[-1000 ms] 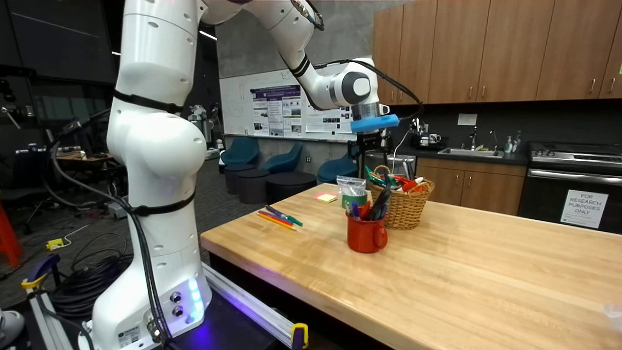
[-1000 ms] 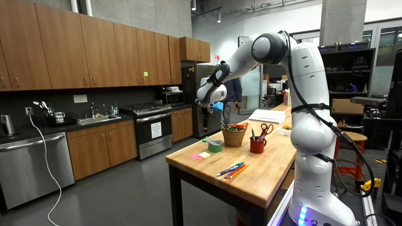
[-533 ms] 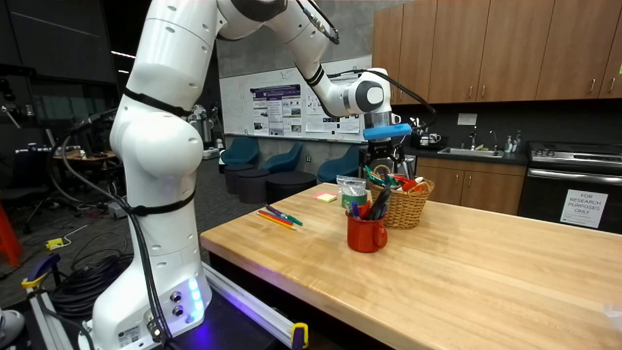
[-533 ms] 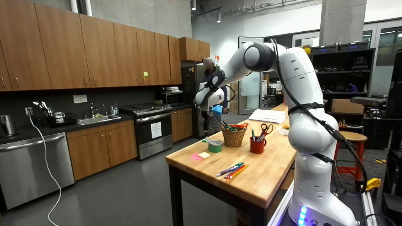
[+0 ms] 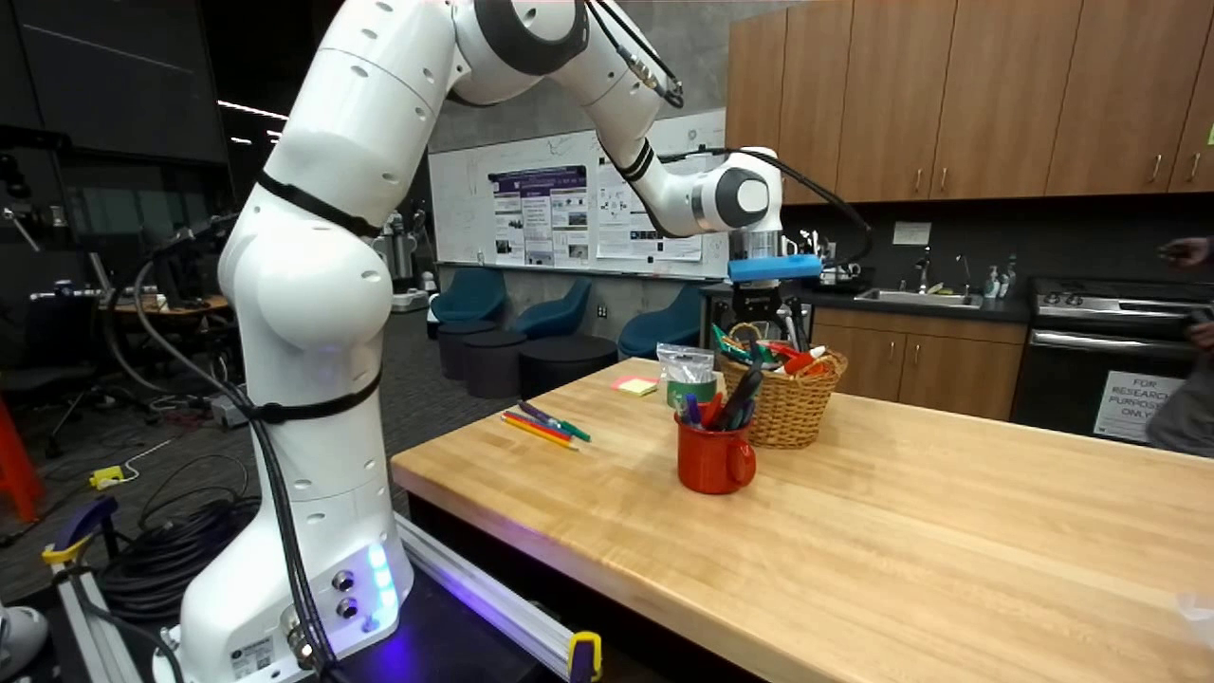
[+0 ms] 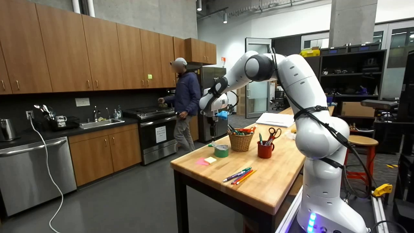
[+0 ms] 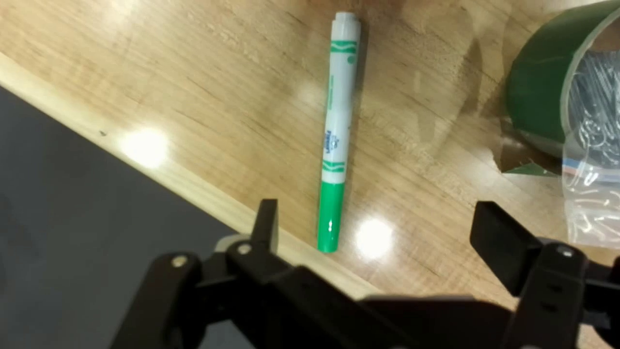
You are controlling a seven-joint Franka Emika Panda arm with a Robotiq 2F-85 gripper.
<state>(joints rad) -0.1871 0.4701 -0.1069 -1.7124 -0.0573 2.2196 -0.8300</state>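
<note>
A kitchen-like room surrounds a wooden table [image 5: 948, 531]: cabinets [image 6: 64, 48] hang along the back, a stove [image 6: 147, 137] stands below them, and a person [image 6: 189, 94] is beside it. Over the table's edge the gripper [image 7: 376, 225] hangs pointing down, its 2 fingers spread wide with nothing gripped between them. In the wrist view the marker [image 7: 338, 135], white with a green end, lies flat on the wood just inside that edge, apart from the fingers. Its green end shows between the 2 fingertips, and its barrel points lengthwise into the gap rather than across it, so the narrow width faces the fingers; how high they are above it is hard to judge.

Near the marker, not touching it, a green tape roll [image 7: 537, 92] sits with its hole upward. A clear bag [image 7: 598, 135] rests in and over the roll, which probably props it and keeps it from sliding. Yellow sticky notes [image 6: 210, 160] overlap a pink sheet [image 6: 201, 161] close by. A wicker basket [image 5: 787, 417] is crammed with red and green items [image 5: 804, 360], its sides holding them up at a slant. Near the basket, a red mug [image 6: 265, 152] holds scissors [image 6: 275, 132], handles up, presumably for easy reach. Farther out, pens and pencils [image 6: 242, 177] lie side by side, perhaps bunched against rolling.
</note>
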